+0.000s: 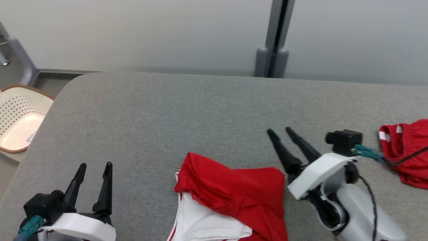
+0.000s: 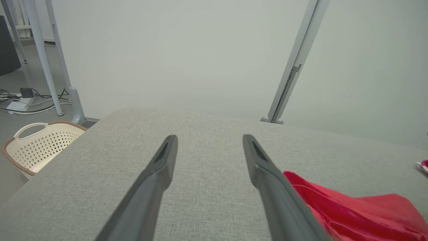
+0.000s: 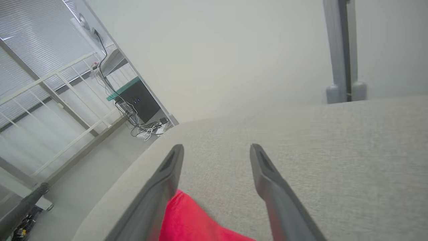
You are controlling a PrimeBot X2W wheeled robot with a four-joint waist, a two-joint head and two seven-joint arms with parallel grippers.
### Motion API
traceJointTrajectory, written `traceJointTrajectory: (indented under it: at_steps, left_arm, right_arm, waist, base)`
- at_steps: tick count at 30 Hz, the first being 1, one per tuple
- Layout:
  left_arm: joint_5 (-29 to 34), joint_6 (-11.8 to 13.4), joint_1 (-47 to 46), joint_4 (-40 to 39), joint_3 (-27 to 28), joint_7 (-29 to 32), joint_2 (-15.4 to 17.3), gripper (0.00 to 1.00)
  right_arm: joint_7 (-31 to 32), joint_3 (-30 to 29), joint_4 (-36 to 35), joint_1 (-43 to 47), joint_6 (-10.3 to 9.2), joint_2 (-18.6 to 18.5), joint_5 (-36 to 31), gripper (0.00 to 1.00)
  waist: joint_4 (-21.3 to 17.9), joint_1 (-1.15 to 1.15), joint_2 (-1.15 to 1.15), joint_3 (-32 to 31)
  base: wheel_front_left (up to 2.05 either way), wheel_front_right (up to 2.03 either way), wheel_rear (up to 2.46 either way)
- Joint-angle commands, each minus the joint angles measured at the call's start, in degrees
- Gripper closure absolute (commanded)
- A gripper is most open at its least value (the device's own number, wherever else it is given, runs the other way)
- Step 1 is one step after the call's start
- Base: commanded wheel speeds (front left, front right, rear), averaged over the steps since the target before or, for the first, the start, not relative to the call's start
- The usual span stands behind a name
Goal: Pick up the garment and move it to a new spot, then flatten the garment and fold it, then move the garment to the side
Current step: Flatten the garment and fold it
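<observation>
While two grippers [image 1: 96, 164] [image 1: 279, 130] gape, two garments [image 1: 234, 187] [image 1: 406, 150] lie apart.

Ahead of both pairs of parted jaws the grey padded table [image 1: 200, 110] lies bare up to its far edge, so the left gripper [image 1: 95, 164] and the right gripper [image 1: 279, 130] both have open passage forward. Between the two sets of jaws, nearer the robot than their tips, the red and white garment [image 1: 230, 194] lies heaped. Its red edge is just beside the base of the right jaws and apart from the left ones. Outward of the right jaws a second red garment [image 1: 406, 150] lies on the table. Outward of the left jaws, off the table and lower, stands a perforated basket [image 1: 20, 117]. Beyond the far edge a pale wall with a grey post [image 1: 274, 60] closes the way.
</observation>
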Motion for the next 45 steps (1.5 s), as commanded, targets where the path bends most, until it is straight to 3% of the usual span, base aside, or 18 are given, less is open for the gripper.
traceJointTrajectory:
  at_steps: [1,5,10,11,12,13,23,34,40,45]
  left_arm:
    - [0.03,0.28,0.36,-0.33,0.35,-0.33,0.02,0.00]
    - [-0.06,0.39,0.79,-0.49,0.68,-0.52,-0.16,0.00]
    - [0.12,0.14,0.60,-0.38,0.32,-0.65,-0.36,0.00]
    - [0.20,0.08,0.48,-0.43,0.24,-0.64,-0.34,0.00]
    - [0.27,0.06,0.35,-0.52,0.17,-0.61,-0.34,0.00]
    - [0.32,0.06,0.23,-0.61,0.11,-0.59,-0.34,0.00]
    - [0.43,0.33,-0.29,-0.46,-0.36,-0.01,-0.33,0.00]
    - [-0.32,0.42,0.15,-0.04,-0.39,-0.04,-0.24,0.00]
    - [-0.20,0.89,-0.30,-0.39,-0.41,0.09,-0.09,0.00]
    - [-0.12,1.27,0.11,-0.97,-0.27,0.03,0.17,0.00]
  right_arm:
    - [-1.19,-2.53,-0.39,1.77,0.00,-2.11,-2.70,0.00]
    - [-0.83,-8.42,-0.19,4.51,0.00,-4.92,-9.34,0.00]
    - [2.17,-11.29,-1.38,7.13,0.00,-2.59,-14.09,0.00]
    - [3.00,-11.35,-1.37,7.38,0.00,-1.99,-14.87,0.45]
    - [4.00,-11.40,-1.14,7.50,0.00,-1.28,-15.59,0.69]
    - [5.34,-11.23,-0.58,7.58,0.00,-0.53,-16.05,1.00]
    - [16.26,-3.65,6.32,5.73,0.00,2.79,-15.65,1.00]
    - [24.47,14.49,0.40,8.52,0.00,5.58,-2.23,1.00]
    - [20.72,19.57,-2.50,5.99,0.00,6.23,4.80,1.00]
    - [14.94,18.71,-5.69,3.32,0.00,5.36,9.17,1.00]
  waist:
    - [-2.50,0.00,0.00,-0.88]
    - [-3.68,0.00,0.00,-1.25]
    - [-3.51,0.00,0.00,-1.54]
    - [-3.17,0.00,0.00,-1.60]
    - [-2.81,0.00,0.00,-1.60]
    - [-2.43,0.00,0.00,-1.57]
    - [3.22,0.00,0.00,-1.39]
    - [7.39,0.00,0.00,-1.41]
    - [6.58,0.00,0.00,-1.37]
    - [4.56,0.00,0.00,-1.82]
  base:
    - [0.00,0.00,0.00]
    - [0.00,0.00,0.00]
    - [0.00,0.00,0.00]
    - [0.00,0.00,0.00]
    - [0.00,0.00,0.00]
    - [0.00,0.00,0.00]
    - [0.00,0.00,0.00]
    - [0.00,0.00,0.00]
    - [0.00,0.00,0.00]
    - [0.00,0.00,0.00]
